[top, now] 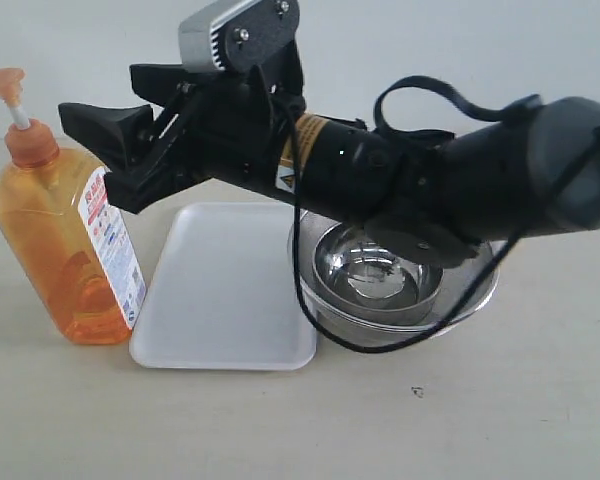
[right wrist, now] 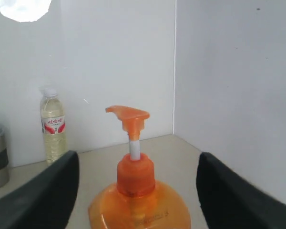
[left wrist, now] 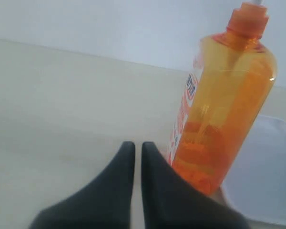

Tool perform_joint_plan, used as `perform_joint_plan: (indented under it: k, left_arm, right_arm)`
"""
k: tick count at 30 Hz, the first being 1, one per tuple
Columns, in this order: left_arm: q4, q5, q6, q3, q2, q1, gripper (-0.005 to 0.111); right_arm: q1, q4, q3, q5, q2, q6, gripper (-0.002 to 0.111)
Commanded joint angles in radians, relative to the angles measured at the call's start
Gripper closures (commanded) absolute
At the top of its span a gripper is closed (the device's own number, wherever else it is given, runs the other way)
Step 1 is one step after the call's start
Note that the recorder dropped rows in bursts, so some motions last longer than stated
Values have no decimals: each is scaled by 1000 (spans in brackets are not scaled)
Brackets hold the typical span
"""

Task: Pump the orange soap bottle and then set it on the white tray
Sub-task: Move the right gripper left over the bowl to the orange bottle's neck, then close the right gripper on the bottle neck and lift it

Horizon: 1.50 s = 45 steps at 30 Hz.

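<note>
1. Orange soap bottle (top: 65, 240) stood upright on the table (top: 480, 400), bare tabletop open in front.
2. White tray (top: 225, 300) lay just beside its base.
3. Right gripper (top: 115, 150) hung released, jaws flanking the pump (right wrist: 128, 114), apart from it.
4. Left gripper (left wrist: 138, 152) sat clenched, empty, away from the bottle.

My right gripper (top: 88, 152) is black. The tall clear plastic soap bottle (top: 65, 240) is orange, its label (top: 110, 240) white with red print; the flat rectangular tray (top: 225, 290) is plain white.
</note>
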Motion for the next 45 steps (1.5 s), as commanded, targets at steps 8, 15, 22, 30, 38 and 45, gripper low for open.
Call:
perform_joint_plan:
  k: [8, 15, 22, 30, 38, 45]
  left_arm:
    - [4, -4, 4, 3, -3, 4, 102]
    - [4, -4, 4, 3, -3, 4, 102]
    - [4, -4, 4, 3, -3, 4, 102]
    - [4, -4, 4, 3, -3, 4, 102]
    - [4, -4, 4, 3, -3, 4, 102]
    - [4, -4, 4, 3, -3, 4, 102]
  right_arm:
    - [68, 1, -248, 12, 230, 37, 45]
    - [91, -12, -335, 16, 301, 85, 45]
    - [95, -19, -408, 16, 376, 89, 45]
    - [95, 1, -447, 84, 387, 61, 45]
    - [95, 1, -450, 111, 387, 16, 45]
    - [95, 35, -450, 124, 387, 26, 58]
